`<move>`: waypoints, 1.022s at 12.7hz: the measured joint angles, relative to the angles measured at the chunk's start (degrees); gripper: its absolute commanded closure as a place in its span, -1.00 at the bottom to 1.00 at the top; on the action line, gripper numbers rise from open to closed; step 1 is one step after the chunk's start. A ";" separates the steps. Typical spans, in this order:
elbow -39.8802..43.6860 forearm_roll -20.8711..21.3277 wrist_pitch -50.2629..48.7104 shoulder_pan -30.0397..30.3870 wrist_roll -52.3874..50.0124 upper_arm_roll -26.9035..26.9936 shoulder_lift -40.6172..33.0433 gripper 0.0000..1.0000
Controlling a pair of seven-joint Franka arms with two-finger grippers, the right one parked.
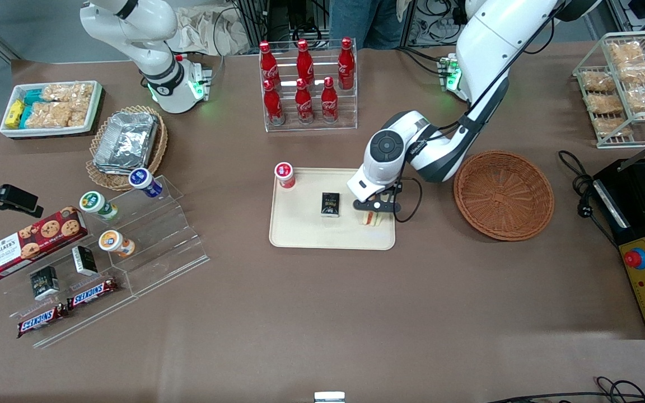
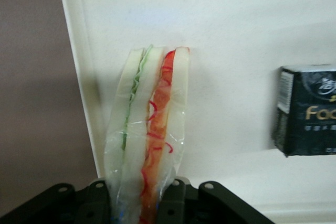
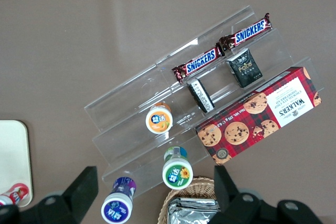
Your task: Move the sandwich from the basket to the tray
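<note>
The sandwich (image 1: 372, 219) (image 2: 152, 114), a clear-wrapped wedge of white bread with green and orange-red filling, stands on edge over the cream tray (image 1: 311, 235) (image 2: 236, 24), at the tray's end nearest the basket. My left gripper (image 1: 375, 211) (image 2: 139, 199) is shut on it, one black finger pressed against each bread face. I cannot tell whether the sandwich's tip touches the tray. The reddish-brown wicker basket (image 1: 503, 195) sits empty beside the tray, toward the working arm's end of the table.
On the tray lie a small black box (image 1: 330, 204) (image 2: 310, 111) and a red-capped cup (image 1: 285, 174). A rack of cola bottles (image 1: 307, 84) stands farther from the front camera than the tray. A black machine (image 1: 644, 235) sits at the working arm's end.
</note>
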 measured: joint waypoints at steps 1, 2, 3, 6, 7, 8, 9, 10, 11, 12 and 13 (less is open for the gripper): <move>-0.11 0.01 0.00 0.01 -0.11 0.00 -0.01 -0.96; -0.11 0.02 0.00 0.01 -0.18 0.00 -0.01 -0.99; -0.12 0.02 -0.03 0.02 -0.23 0.01 -0.01 -0.99; 0.11 0.04 -1.21 0.03 -0.45 0.01 -0.22 -0.99; 1.53 -0.04 -4.37 0.11 -0.62 0.00 -0.84 -1.00; 4.49 -0.57 -9.83 0.17 -0.74 -0.01 -1.93 -1.00; 8.65 -1.85 -15.67 0.21 -0.75 -0.04 -3.30 -1.00; 13.44 -3.07 -20.89 0.25 -0.69 -0.04 -4.67 -1.00; 18.42 -3.58 -25.63 0.32 -0.59 -0.01 -5.86 -1.00; 22.99 -3.64 -29.76 0.64 -0.59 0.13 -6.77 -0.99; 26.81 -3.67 -33.25 1.80 -0.41 0.19 -7.37 -1.00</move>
